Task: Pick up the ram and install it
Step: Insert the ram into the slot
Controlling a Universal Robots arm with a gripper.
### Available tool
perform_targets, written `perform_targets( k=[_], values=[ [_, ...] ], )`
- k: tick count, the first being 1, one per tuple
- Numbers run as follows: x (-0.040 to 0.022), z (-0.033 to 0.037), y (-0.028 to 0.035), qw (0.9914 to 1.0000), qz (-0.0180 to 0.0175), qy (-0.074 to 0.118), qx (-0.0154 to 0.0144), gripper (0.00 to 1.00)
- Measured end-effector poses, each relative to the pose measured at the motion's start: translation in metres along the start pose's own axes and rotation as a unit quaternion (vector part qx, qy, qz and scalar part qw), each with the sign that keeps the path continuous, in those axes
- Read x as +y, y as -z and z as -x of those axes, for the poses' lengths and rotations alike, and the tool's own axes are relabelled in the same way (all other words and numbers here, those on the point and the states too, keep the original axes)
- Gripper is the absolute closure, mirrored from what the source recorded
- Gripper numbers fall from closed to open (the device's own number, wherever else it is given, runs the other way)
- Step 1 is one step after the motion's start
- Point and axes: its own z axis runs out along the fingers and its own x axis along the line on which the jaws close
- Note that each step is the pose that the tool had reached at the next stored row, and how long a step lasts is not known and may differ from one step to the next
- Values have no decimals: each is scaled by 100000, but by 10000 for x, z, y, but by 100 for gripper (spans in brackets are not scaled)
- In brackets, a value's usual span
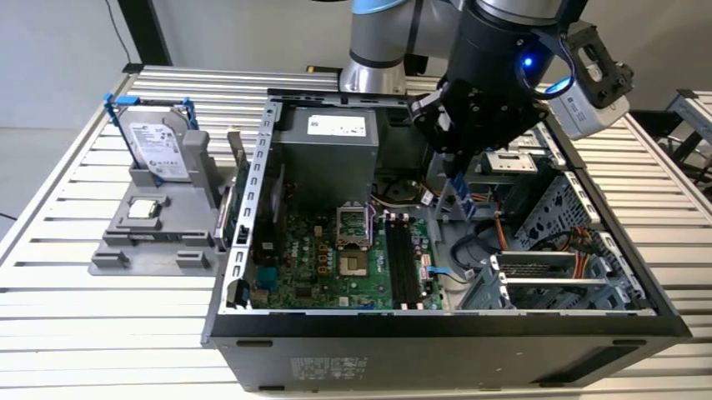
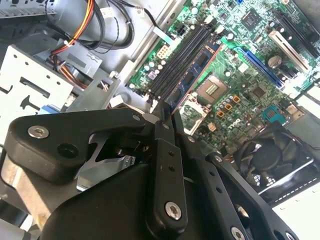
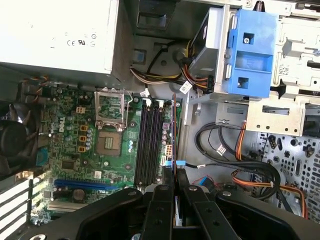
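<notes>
Claw [image 2: 165,116] clamped on ram [image 2: 194,74] over motherboard [image 2: 245,95]; exterior view adds hard drive [image 1: 156,143]

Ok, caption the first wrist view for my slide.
Gripper shut on the ram, held edge-on above the motherboard, close to its black memory slots.

The ram [image 3: 174,127] sits in the tool [image 3: 174,174] above the motherboard [image 3: 85,135].

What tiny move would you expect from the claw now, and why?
Probably a slight sideways shift to line up with a slot. The claw grips the ram on edge above the motherboard, and in the first wrist view the stick looks just beside the black memory slots rather than over one.
</notes>
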Motion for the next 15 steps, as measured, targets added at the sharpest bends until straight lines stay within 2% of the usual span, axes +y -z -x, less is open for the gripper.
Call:
perform_targets(
  k=[6, 15],
  values=[
    [-4, 7, -81, 99987, -72, -1622, -82, 100],
    [-4, 7, -92, 99985, -81, -1751, -89, 100]
  ],
)
